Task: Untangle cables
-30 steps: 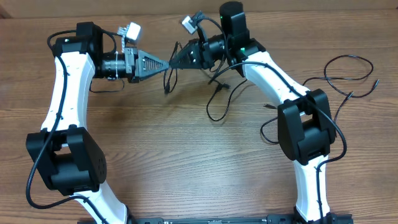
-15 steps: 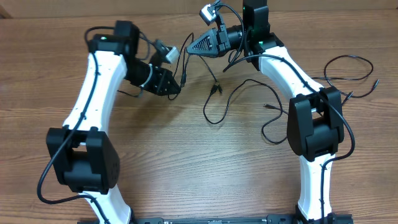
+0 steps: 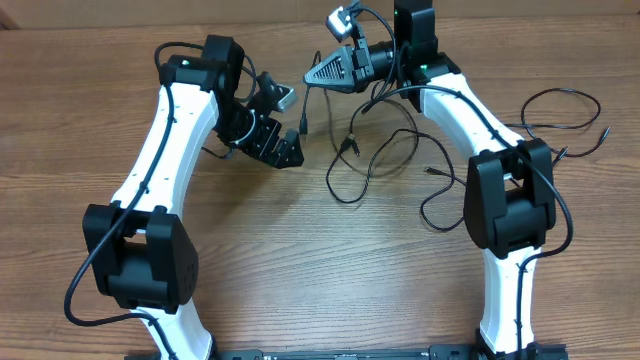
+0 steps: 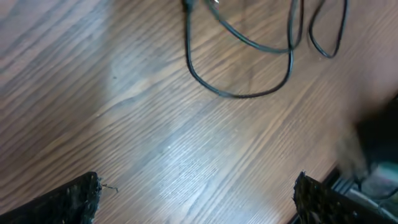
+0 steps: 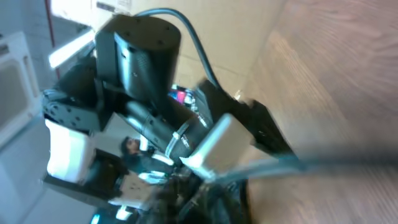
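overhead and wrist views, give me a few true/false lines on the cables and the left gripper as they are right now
1. The left gripper is open, with nothing between its jaws. True.
2. The cables are wound into one tidy coil. False: they sprawl in loose loops over the wooden table.
3. One cable loop lies on the outer side of the right arm. True.
4. The table top is white laminate. False: it is brown with a clear wood grain.
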Robot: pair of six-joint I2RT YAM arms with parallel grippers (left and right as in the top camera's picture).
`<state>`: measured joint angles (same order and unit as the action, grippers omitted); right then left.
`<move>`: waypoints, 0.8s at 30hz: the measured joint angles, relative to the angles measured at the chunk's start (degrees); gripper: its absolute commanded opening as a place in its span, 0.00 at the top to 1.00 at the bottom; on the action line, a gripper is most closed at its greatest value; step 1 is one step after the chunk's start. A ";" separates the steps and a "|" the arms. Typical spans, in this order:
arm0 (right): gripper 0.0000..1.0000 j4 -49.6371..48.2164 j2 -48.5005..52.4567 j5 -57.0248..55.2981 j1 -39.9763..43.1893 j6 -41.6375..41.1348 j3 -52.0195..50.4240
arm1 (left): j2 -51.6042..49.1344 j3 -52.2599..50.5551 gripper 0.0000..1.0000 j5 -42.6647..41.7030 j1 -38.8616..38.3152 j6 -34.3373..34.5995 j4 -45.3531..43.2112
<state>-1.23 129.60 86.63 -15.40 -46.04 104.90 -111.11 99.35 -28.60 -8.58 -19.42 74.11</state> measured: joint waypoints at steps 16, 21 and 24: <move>0.19 49.07 -0.11 -33.35 0.33 30.05 0.74 | 0.00 0.00 0.01 0.81 2.21 3.30 -1.97; 0.19 53.64 -0.28 -37.62 1.01 33.62 0.74 | 0.00 0.00 0.04 0.81 1.99 4.98 -4.37; 0.18 57.64 -2.14 -39.93 3.78 34.38 0.74 | -0.09 0.00 0.04 0.81 1.01 5.77 -4.98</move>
<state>56.40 127.46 46.70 -11.62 -11.66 105.65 -111.20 99.35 -27.79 -7.57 -13.65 69.12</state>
